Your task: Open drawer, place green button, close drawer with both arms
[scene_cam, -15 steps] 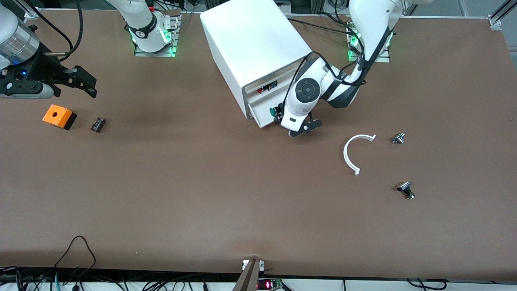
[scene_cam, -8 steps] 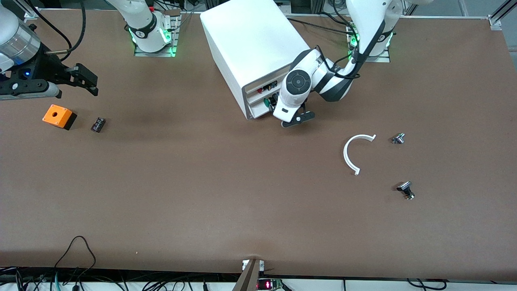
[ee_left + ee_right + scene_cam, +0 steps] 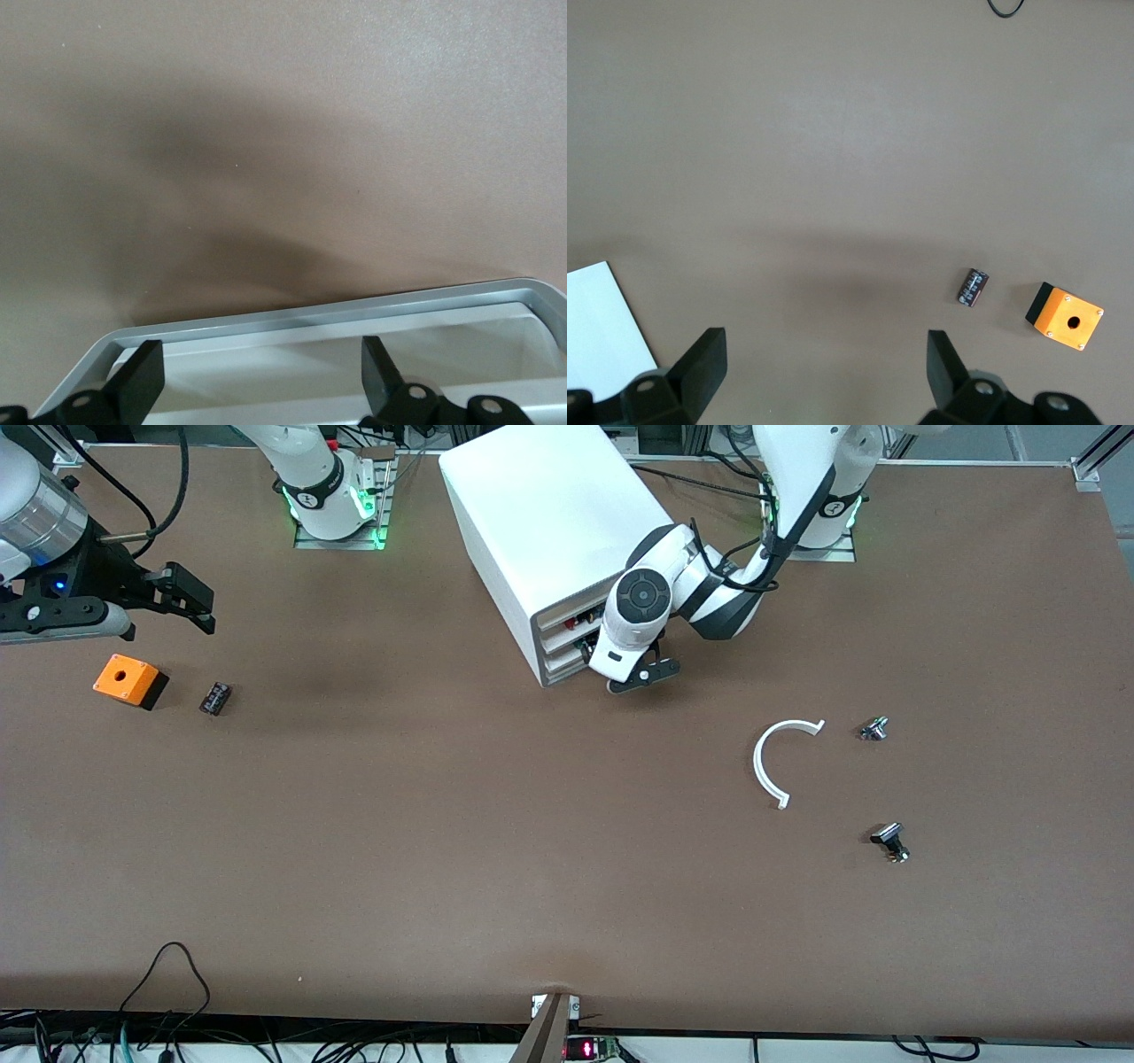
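Observation:
The white cabinet (image 3: pixel 549 514) stands at the table's middle, close to the arms' bases. Its bottom drawer (image 3: pixel 560 666) is shut. My left gripper (image 3: pixel 631 676) is right at the drawer's front, open, with nothing between its fingers. In the left wrist view the drawer's grey-white rim (image 3: pixel 337 312) runs just past the left gripper (image 3: pixel 261 372), and the drawer's pale front shows between the jaws. The button is hidden. My right gripper (image 3: pixel 177 598) hangs open and still over the table at the right arm's end; in its wrist view the right gripper (image 3: pixel 824 363) holds nothing.
An orange box with a hole (image 3: pixel 129 680) (image 3: pixel 1065 316) and a small black part (image 3: pixel 214 697) (image 3: pixel 973 287) lie under the right gripper's area. A white curved strip (image 3: pixel 772 760) and two small metal parts (image 3: pixel 873 729) (image 3: pixel 889 841) lie toward the left arm's end.
The left gripper has moved toward the cabinet, and the bottom drawer has slid in with it. The green button, visible before, has gone out of sight. The right arm has barely moved.

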{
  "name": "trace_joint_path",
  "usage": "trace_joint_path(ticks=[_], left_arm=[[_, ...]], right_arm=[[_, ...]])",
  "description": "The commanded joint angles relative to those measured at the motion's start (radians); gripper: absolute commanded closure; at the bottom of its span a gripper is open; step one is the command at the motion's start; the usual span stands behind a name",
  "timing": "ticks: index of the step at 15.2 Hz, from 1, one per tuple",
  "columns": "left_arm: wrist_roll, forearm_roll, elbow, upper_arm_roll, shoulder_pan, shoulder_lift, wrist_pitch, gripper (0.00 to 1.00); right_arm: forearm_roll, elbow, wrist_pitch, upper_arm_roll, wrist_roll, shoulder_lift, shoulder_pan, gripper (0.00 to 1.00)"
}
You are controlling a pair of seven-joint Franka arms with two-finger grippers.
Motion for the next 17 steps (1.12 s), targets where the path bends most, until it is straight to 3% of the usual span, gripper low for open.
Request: trace_joint_path(ticks=[1, 6, 10, 13, 17], left_arm=[[-0.003, -0.024, -0.018, -0.004, -0.006, -0.023, -0.011, 0.02], [0.017, -0.019, 0.000, -0.003, 0.018, -0.031, -0.054, 0.02], [0.089, -0.001, 0.121, 0.003, 0.144, -0.036, -0.186, 0.01], [0.201, 0.114, 0.235, 0.002, 0.233, -0.069, -0.353, 0.01], [0.444, 0.166, 0.361, 0.000, 0.364, -0.122, -0.536, 0.01]], right_arm=[[0.020, 0.001, -0.002, 0.011, -0.023, -0.018, -0.016, 0.00], [0.046, 0.004, -0.003, 0.006, -0.020, -0.018, -0.016, 0.00], [0.044, 0.004, -0.003, 0.006, -0.023, -0.018, -0.016, 0.00], [0.044, 0.004, -0.003, 0.006, -0.023, -0.018, -0.016, 0.00], [0.044, 0.004, -0.005, 0.006, -0.024, -0.018, -0.017, 0.00]])
